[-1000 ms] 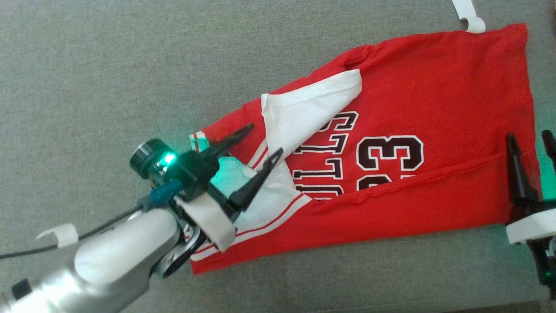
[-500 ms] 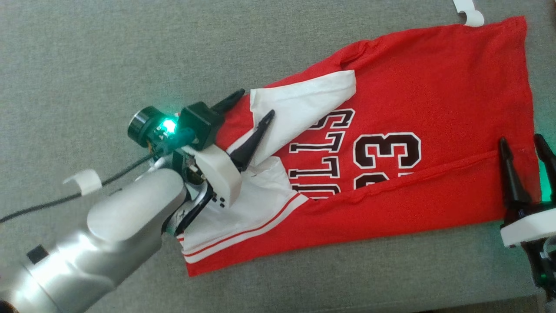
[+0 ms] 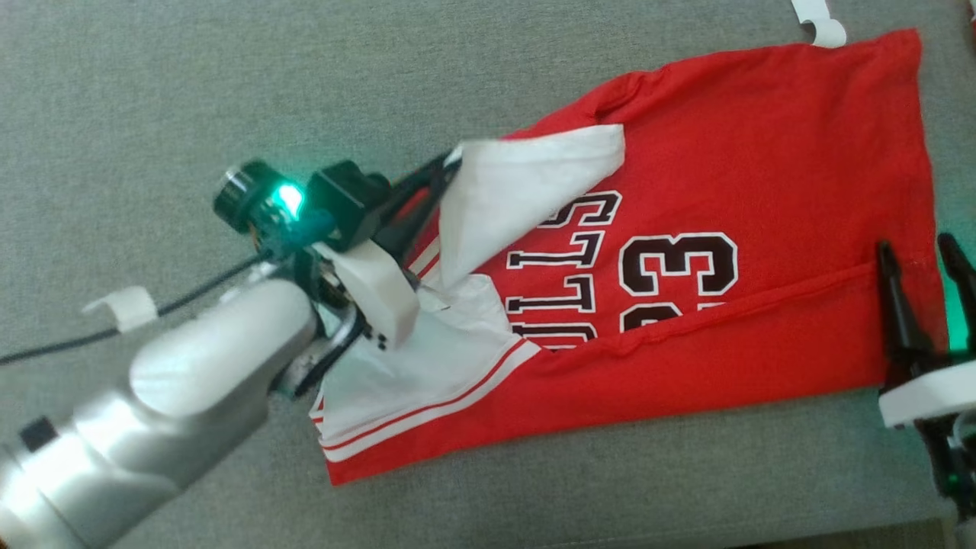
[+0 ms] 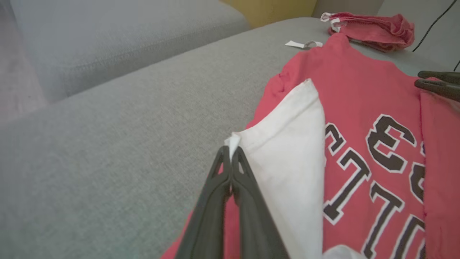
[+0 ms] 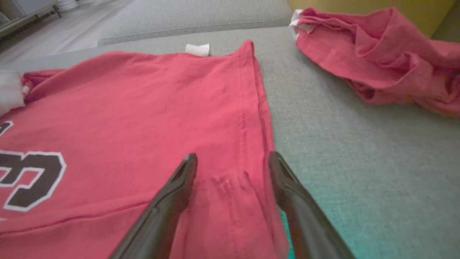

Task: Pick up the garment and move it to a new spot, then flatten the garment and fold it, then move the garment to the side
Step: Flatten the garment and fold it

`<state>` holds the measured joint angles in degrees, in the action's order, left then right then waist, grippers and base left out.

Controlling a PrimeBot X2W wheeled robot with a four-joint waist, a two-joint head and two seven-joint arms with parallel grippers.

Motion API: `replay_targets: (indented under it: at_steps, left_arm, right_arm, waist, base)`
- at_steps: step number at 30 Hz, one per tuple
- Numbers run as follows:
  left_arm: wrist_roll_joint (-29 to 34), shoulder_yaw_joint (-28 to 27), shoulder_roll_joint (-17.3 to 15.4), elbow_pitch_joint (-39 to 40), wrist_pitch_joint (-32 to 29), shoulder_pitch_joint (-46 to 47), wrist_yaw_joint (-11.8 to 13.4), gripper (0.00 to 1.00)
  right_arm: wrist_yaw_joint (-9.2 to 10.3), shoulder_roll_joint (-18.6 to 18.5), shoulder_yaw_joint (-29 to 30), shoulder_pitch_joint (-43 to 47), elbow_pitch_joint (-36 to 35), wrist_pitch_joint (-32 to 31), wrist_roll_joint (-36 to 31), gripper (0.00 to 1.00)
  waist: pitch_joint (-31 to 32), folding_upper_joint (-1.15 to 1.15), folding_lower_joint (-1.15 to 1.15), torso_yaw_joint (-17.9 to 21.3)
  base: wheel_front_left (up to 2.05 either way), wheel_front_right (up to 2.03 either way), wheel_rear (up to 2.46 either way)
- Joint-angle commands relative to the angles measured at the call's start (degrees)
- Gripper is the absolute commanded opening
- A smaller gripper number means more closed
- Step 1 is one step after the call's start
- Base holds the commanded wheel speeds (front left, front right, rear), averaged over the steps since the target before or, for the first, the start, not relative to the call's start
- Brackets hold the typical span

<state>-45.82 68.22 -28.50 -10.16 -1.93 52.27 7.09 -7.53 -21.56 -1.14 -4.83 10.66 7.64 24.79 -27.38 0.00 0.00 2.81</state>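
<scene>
Both my left fingers (image 4: 230, 172) pinch the corner of the white sleeve (image 4: 287, 154) on the red jersey (image 3: 762, 152) — black, white-edged letters and "23" — which lies spread on the grey cushion (image 3: 229, 76). My right fingers (image 5: 178, 187) stand apart over its hem.

one spread jersey (image 3: 762, 152), one crumpled red garment (image 5: 377, 54), two claws (image 4: 230, 153) (image 5: 233, 157)

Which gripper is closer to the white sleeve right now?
Left. The left gripper is shut on the sleeve's tip. The right gripper stands open over the opposite end of the shirt, well away from the sleeve.
</scene>
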Motion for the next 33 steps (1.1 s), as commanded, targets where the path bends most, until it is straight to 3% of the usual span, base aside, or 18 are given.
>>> replay_targets:
  at_steps: [1, 8, 13, 25, 33]
  left_arm:
    - [0.86, -3.01, -2.93, 2.36, -0.01, 3.79, 0.14, 0.00]
    - [2.47, -5.20, -9.23, 5.83, -1.75, 10.46, -2.76, 0.00]
    - [4.68, -6.31, -12.07, 5.62, -2.12, 15.03, -4.20, 0.00]
    - [7.32, -6.20, -12.28, 3.33, 0.18, 17.95, -5.52, 0.00]
    - [8.51, -6.15, -12.73, 3.33, 0.98, 18.74, -5.06, 0.00]
  right_arm:
    - [0.04, -2.21, -0.83, -1.19, -2.05, 0.27, 0.14, 1.00]
    - [0.04, -4.97, -1.76, -6.93, -4.76, -3.72, -0.18, 1.00]
    - [0.04, -6.57, -2.45, -13.00, -4.57, -9.83, 0.42, 1.00]
    - [0.04, -11.64, -1.83, -25.28, 2.77, -23.77, 0.08, 1.00]
    - [0.04, -13.46, -4.98, -31.11, 8.31, -28.46, -1.31, 1.00]
  waist:
    - [-0.14, 0.00, 0.00, -0.19]
    - [-1.73, 0.00, 0.00, -0.31]
    - [-3.24, 0.00, 0.00, -0.23]
    - [-5.65, 0.00, 0.00, -1.04]
    - [-6.78, 0.00, 0.00, -2.06]
  base:
    - [0.00, 0.00, 0.00]
    - [0.00, 0.00, 0.00]
    - [0.00, 0.00, 0.00]
    - [0.00, 0.00, 0.00]
    - [0.00, 0.00, 0.00]
